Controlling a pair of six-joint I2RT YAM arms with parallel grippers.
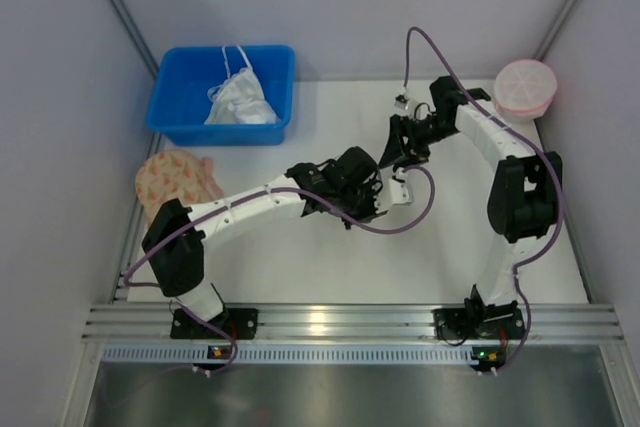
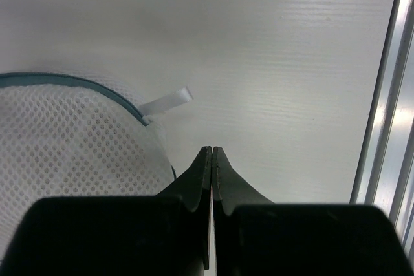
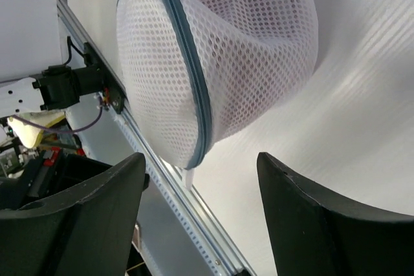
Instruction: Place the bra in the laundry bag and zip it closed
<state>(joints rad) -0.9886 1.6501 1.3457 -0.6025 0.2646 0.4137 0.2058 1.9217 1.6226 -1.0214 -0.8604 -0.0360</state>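
Camera layout: one overhead, two wrist-mounted.
Top external views the whole table (image 1: 330,257) from above and behind its near edge; left wrist looks down, close; right wrist faces left, close; both share the laundry bag (image 2: 65,153) (image 3: 220,63).

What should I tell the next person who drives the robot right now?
Left gripper: shut, empty, beside the laundry bag.
Right gripper: open, the bag ahead of it.
Bra: white, in the open blue bin, not inside the bag.
Done: the zip looks closed along what shows.
Left: put the bra in the bag, then check the zip end by the white pull tab.
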